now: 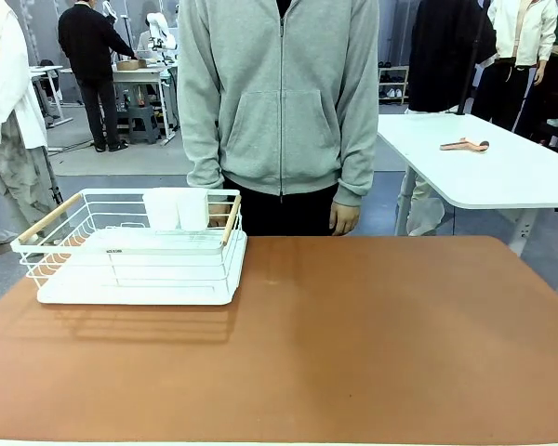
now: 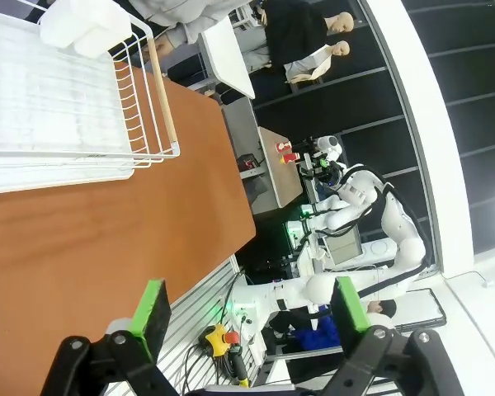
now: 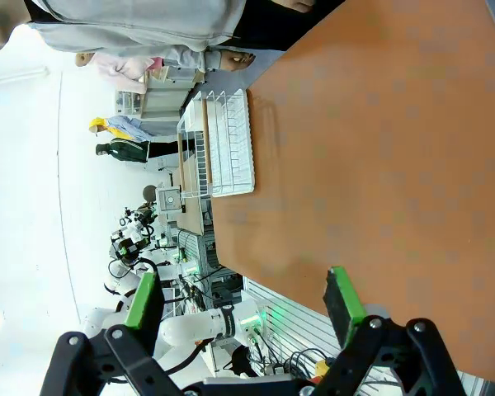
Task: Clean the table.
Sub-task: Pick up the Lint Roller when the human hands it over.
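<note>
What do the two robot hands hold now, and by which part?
Nothing is held: the left hand and the right hand are both open and empty.

Wire rack on table, far left

My front camera looks from the near side across the table at the person at the far side, and both wrist cameras, rolled sideways, hang over the near edge, all three sharing the white rack far left.
</note>
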Available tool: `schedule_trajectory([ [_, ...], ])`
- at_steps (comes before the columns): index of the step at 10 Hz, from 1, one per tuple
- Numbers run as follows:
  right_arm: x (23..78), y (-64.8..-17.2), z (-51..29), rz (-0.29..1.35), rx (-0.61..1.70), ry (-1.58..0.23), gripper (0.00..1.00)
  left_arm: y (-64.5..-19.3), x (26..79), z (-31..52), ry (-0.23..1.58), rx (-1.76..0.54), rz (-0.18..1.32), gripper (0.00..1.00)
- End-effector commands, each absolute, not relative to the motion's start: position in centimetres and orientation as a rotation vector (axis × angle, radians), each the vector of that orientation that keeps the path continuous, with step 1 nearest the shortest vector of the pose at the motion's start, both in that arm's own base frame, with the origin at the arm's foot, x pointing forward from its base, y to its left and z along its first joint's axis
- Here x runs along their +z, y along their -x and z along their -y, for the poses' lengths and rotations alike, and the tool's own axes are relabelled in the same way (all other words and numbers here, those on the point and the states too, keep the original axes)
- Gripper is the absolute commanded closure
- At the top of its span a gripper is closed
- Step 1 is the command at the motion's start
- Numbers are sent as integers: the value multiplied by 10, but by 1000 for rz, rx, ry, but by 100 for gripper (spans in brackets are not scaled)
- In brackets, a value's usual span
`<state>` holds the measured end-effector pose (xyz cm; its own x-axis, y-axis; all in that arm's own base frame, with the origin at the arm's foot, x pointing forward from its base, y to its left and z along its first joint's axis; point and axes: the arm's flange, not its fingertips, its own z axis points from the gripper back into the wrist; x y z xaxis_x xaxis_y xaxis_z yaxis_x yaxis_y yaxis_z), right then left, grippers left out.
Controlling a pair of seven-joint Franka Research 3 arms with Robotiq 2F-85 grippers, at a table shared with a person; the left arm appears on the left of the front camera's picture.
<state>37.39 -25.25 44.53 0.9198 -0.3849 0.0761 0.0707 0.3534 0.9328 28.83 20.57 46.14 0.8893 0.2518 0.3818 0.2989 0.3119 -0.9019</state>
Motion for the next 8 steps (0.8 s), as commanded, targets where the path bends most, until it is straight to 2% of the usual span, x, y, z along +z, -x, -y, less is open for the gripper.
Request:
schedule_trajectory([
  [1, 447, -371, 251, 311, -288, -1189, 0, -288, 461, -208, 1287, -52, 534, 0],
  [8, 447, -371, 251, 311, -288, -1189, 0, -288, 461, -208, 1287, -52, 534, 0],
])
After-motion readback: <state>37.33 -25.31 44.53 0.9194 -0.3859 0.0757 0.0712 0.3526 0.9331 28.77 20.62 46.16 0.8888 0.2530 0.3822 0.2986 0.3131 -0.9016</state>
